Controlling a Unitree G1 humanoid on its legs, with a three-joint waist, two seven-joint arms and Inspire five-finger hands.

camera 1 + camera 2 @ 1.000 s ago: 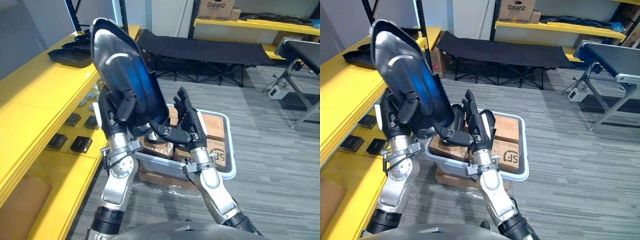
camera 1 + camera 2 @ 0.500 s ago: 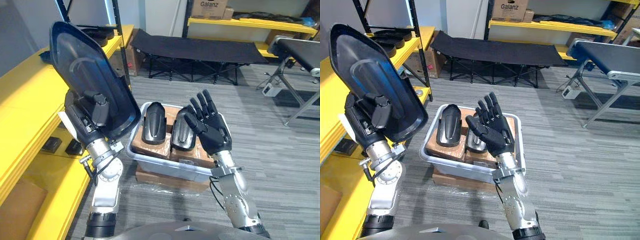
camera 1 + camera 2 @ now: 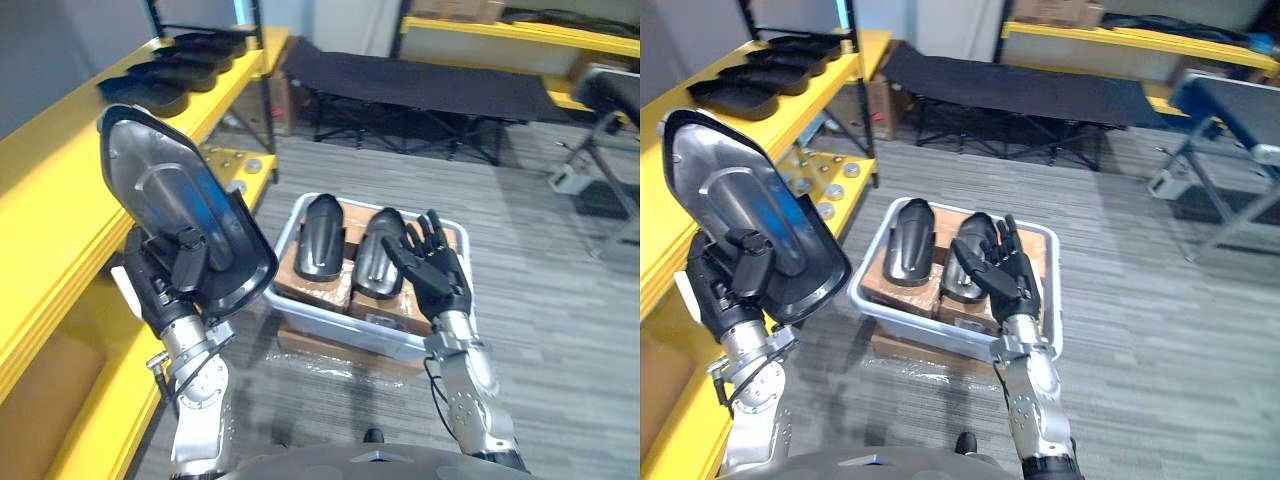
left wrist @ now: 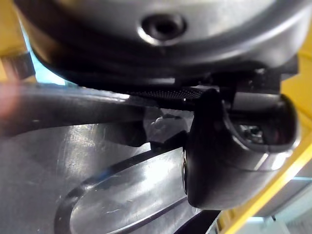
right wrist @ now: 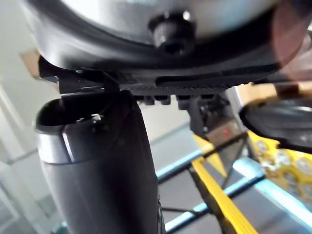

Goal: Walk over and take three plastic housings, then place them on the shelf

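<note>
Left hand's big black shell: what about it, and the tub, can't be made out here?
Held housing: its far face is turned away from both eye views.
Left hand: thumb clamps the housing; the fingers behind are hidden by it.
Grey tub: the open right hand covers part of one housing inside.
Small round parts on the yellow shelf: too small to identify.

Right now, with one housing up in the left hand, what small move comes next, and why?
Probably turn left toward the yellow shelf, keeping the right hand open. Similar black housings stand in a row there, and the left hand grips just one large housing.
</note>
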